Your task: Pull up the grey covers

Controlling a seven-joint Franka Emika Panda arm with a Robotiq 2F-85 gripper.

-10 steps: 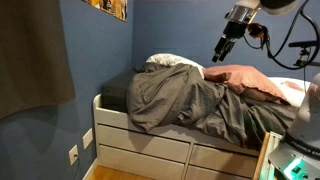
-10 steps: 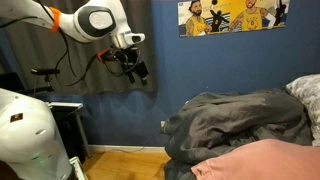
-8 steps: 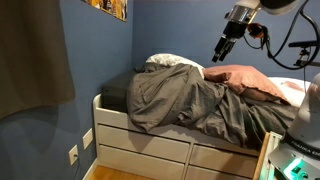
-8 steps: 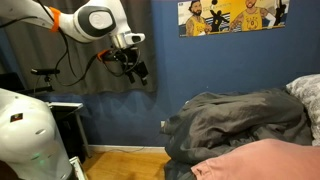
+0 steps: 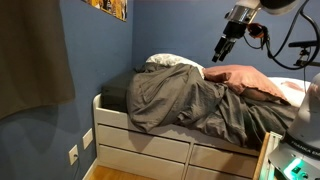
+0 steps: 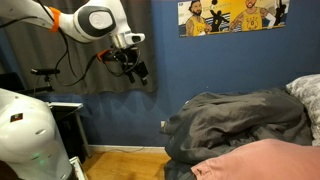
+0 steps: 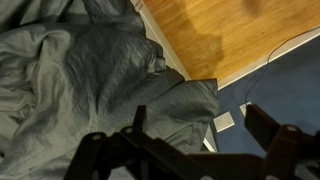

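Pink pillow [image 5: 250, 80] near pale pillow [image 5: 172, 62] on a white bed [image 5: 140, 135]; poster [image 6: 232, 15] on blue wall [image 6: 200, 60].

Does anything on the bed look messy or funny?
Yes. The grey covers are bunched into a rumpled heap instead of lying flat, and one part spills over the side of the white bed frame. The gripper hangs open above, touching nothing.

1. In an exterior view, the large rumpled dark grey duvet [image 5: 185, 100] lies heaped across the white wooden bed frame with drawer fronts [image 5: 140, 140]; a fold spills over the near edge;
2. a pale grey-white pillow [image 5: 172, 62] peeks out behind the duvet; a pinkish-salmon pillow [image 5: 250, 80] lies just beside it;
3. the black robot gripper [image 5: 215, 57] hangs in the air above the salmon pillow (touching nothing), against the blue painted wall [image 5: 160, 30].
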